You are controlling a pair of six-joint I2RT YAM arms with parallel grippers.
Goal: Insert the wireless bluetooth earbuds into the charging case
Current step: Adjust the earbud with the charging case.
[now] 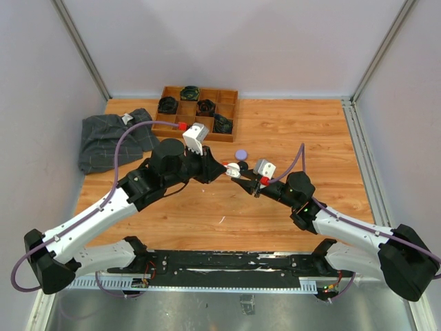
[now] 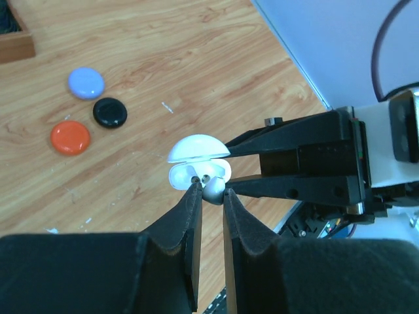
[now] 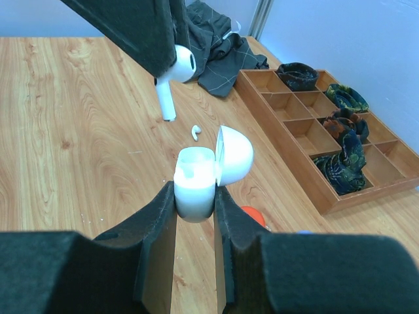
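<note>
Our left pincer (image 2: 211, 191) pinches a white earbud (image 3: 175, 69) just beside the open case (image 3: 196, 176) gripped by our right pincer (image 3: 195, 199).

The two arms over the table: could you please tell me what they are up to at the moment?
The right gripper is shut on the open white charging case, holding it off the table with its lid tipped back. The left gripper pinches a white earbud close to the case's opening, not yet seated in it. A second white earbud lies loose on the wood beyond.
</note>
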